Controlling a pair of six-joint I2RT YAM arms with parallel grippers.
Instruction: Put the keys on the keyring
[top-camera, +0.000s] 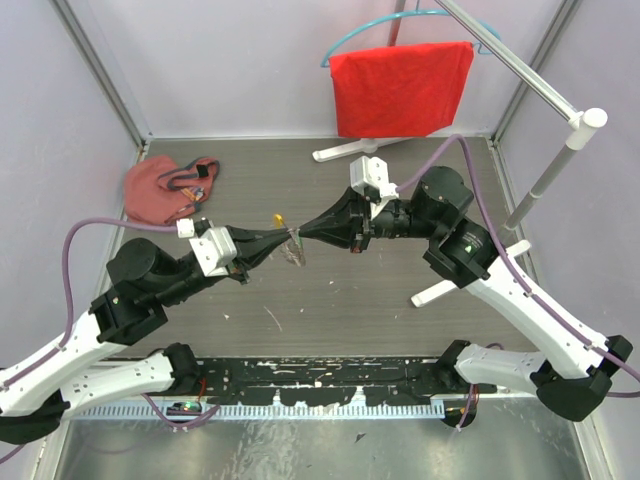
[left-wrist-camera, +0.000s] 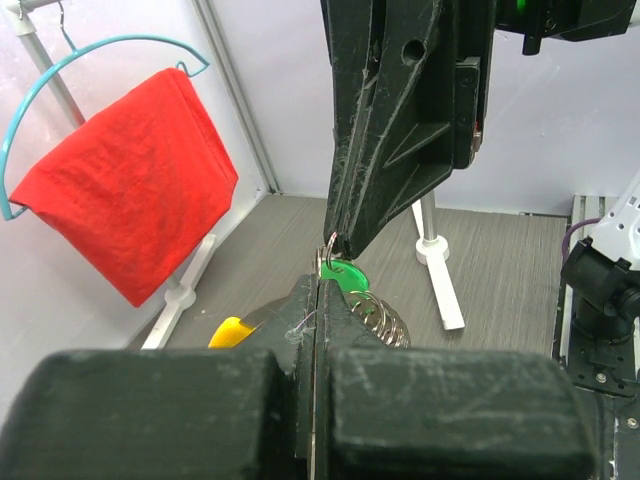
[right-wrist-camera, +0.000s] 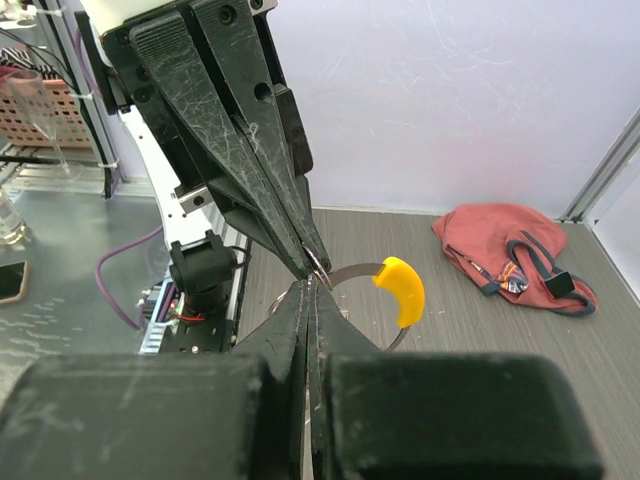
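Mid-table, both arms meet tip to tip above the grey wood-grain table (top-camera: 400, 310).

Left gripper (top-camera: 284, 241): jaws pressed flat together, pinching the keyring (left-wrist-camera: 385, 322) wire. Right gripper (top-camera: 306, 236): also closed, its tip on the green key (left-wrist-camera: 347, 276) at the head (looks like a pinch on the head or its small loop, the contact is tiny). So ring and green key hang in the air between the two tips. We can't pick out the brass key.

Step as we judge it: threading the green key onto the ring. To do it well, we:
- hold the left side rigid, only the right moves
- make small feeds along the wire's curve, no twist
- watch for the key pivoting in smooth plastic jaws

Materials:
- ring is thin springy silver wire with a tight coil
- one curved glossy yellow segment (right-wrist-camera: 400, 287) on it
- key head is a flat, round, bright green disc

Far left lies a soft, crumpled red pouch (right-wrist-camera: 510, 250). Far back, a red cloth (top-camera: 400, 88) is draped on a teal hanger (left-wrist-camera: 100, 50).
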